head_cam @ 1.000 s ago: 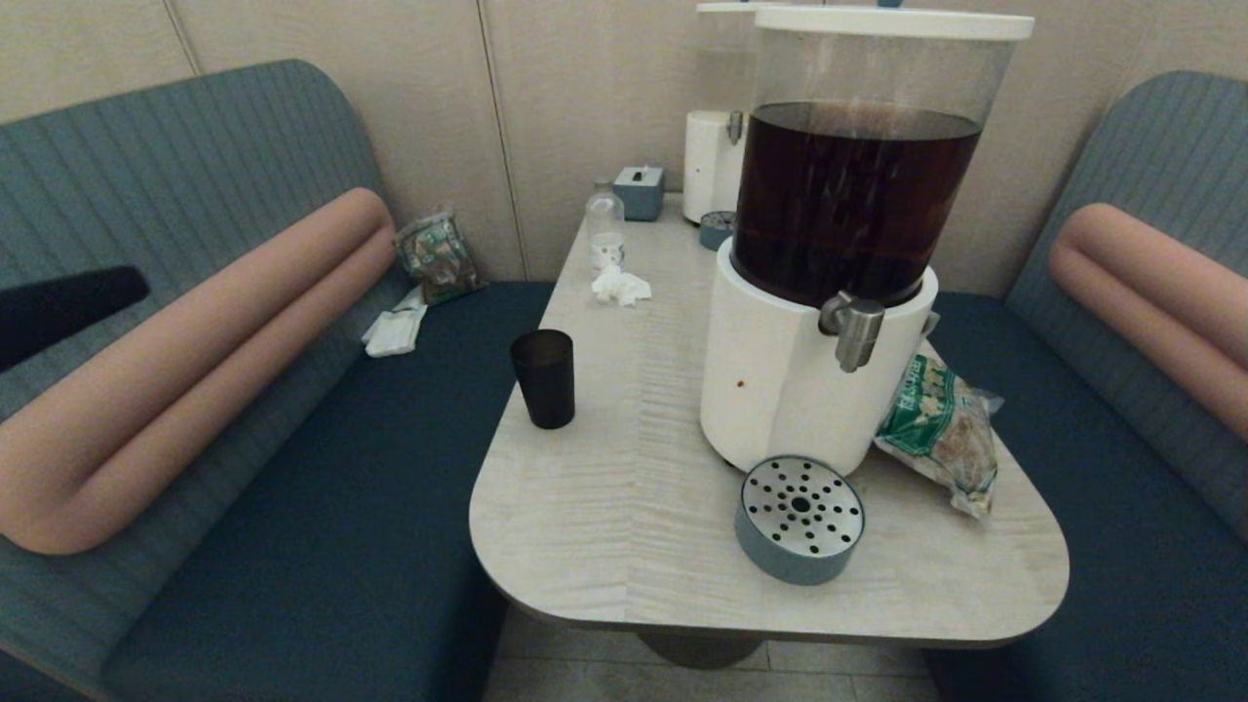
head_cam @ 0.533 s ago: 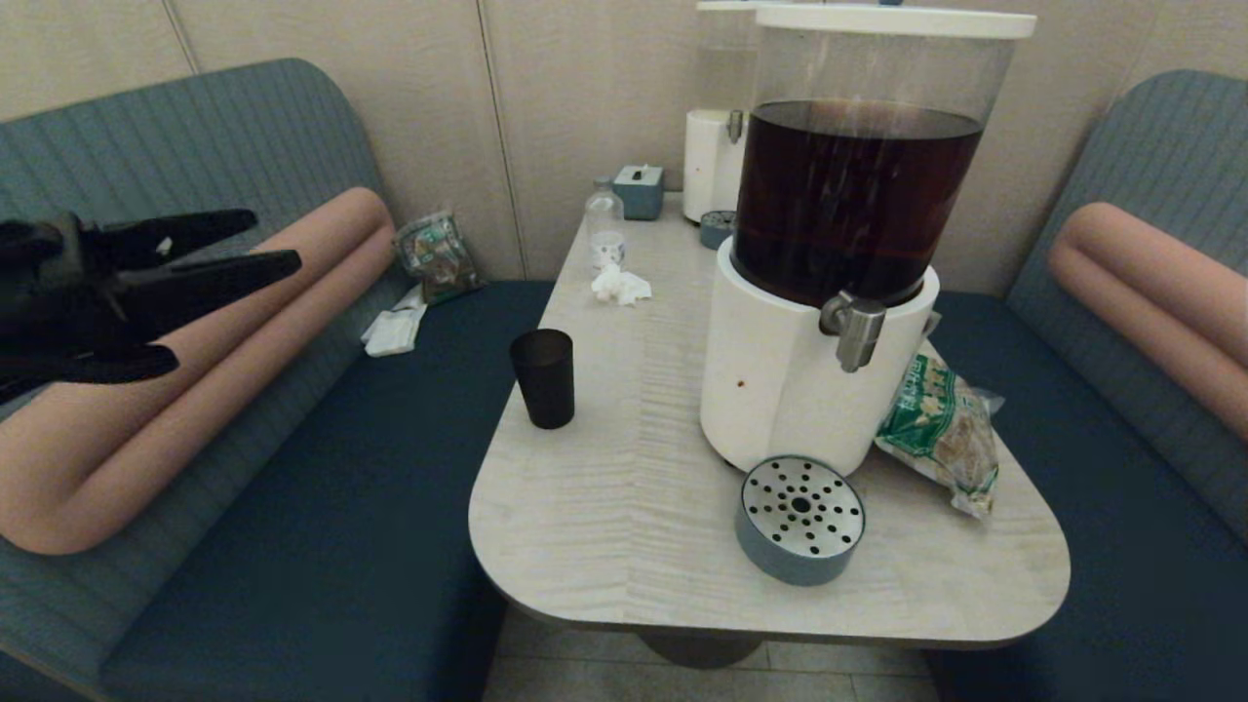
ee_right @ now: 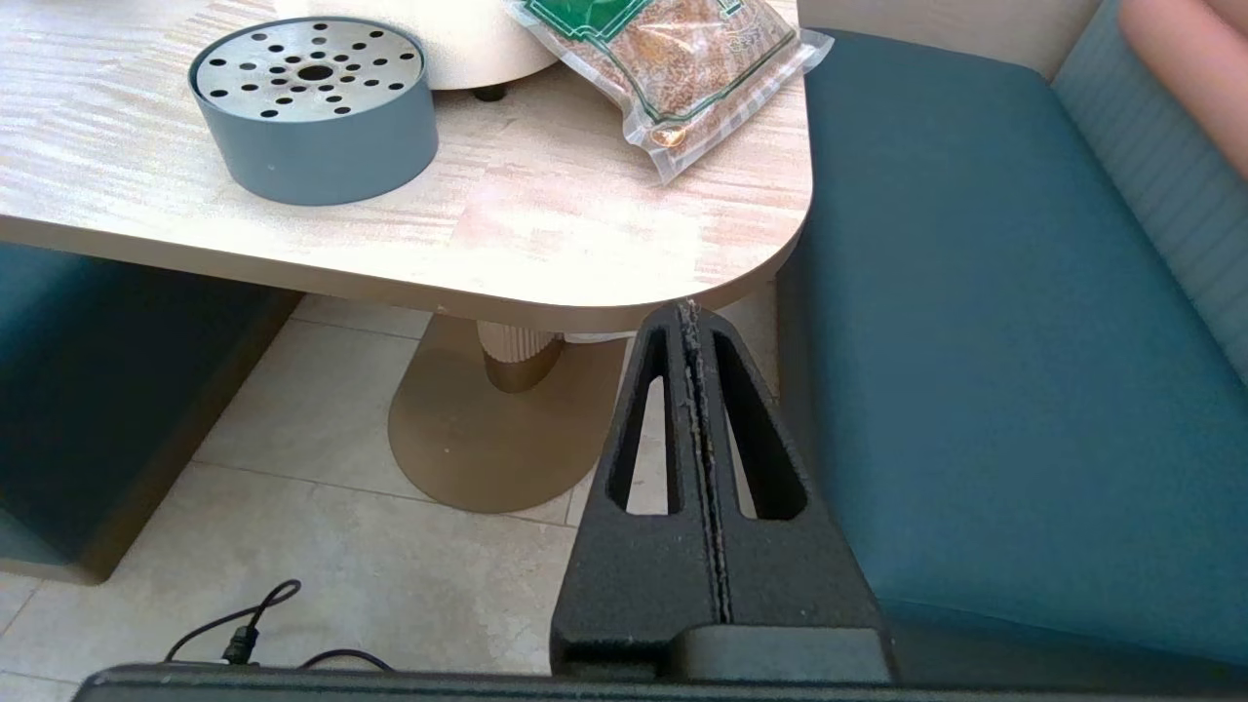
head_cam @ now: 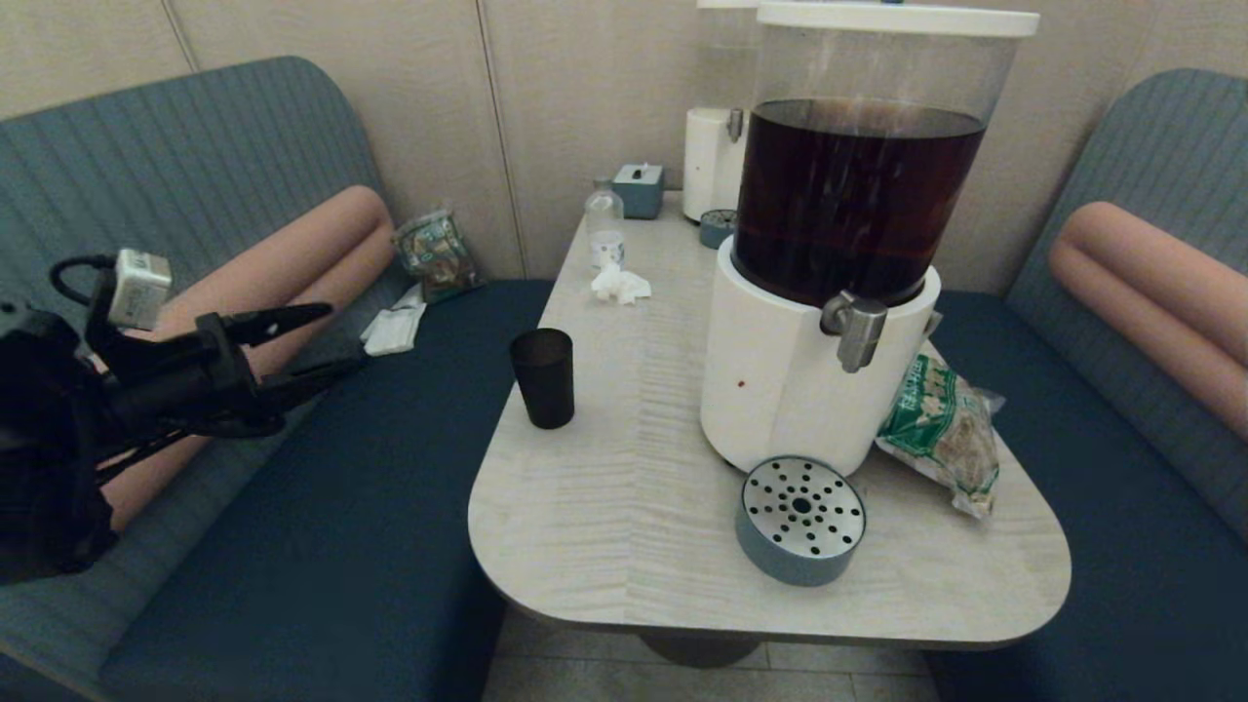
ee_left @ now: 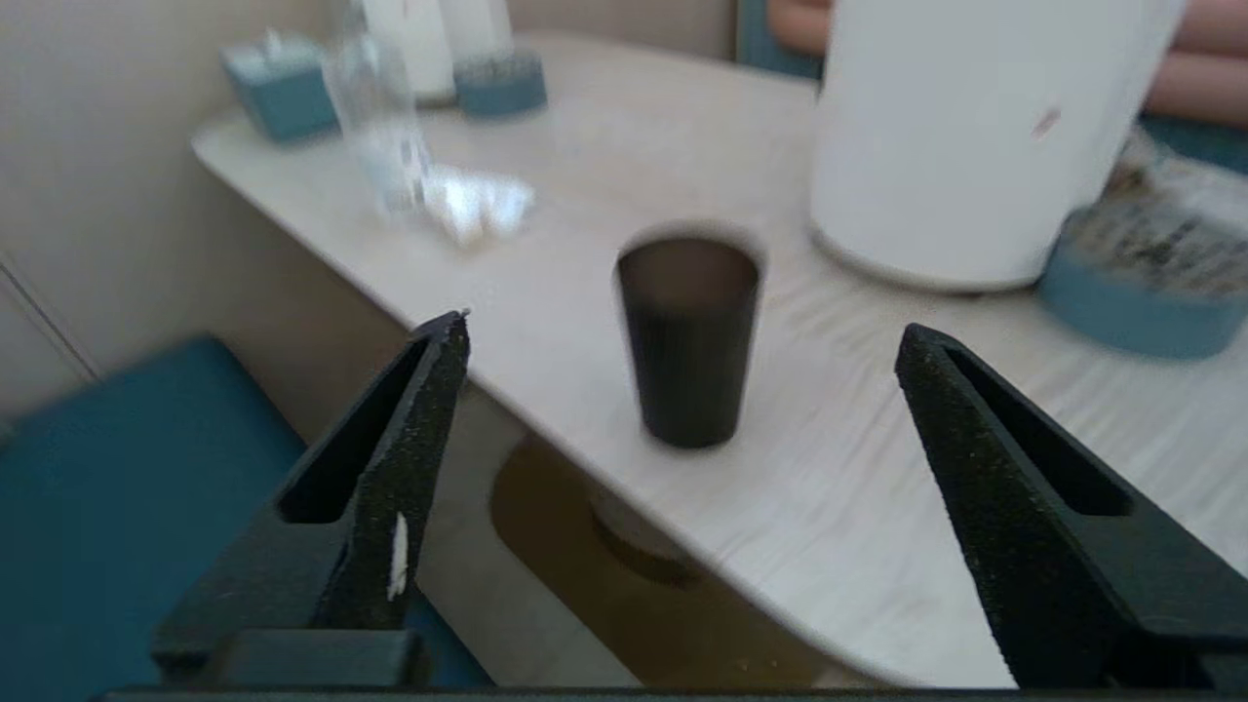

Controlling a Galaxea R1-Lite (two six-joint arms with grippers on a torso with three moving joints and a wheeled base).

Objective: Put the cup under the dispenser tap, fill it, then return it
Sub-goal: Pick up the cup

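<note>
Left end effector (head_cam: 327,341): released, hovering off the desk's (head_cam: 604,526) left edge, fingers spread to straddle the cup (head_cam: 544,377).
Right end effector (ee_right: 692,317): clenched, idling below the desk's near right corner.

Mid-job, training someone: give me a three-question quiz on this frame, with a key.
1. True or false: the left pincer grips the cup.
2. The drip tray lies: A) under the dispenser tap, B) on the bench.
3. Fill in: the right pincer is ____.

Key: 1 false: it is open, apart from the cup. 2 A. 3 shut, empty, below the table edge.
</note>
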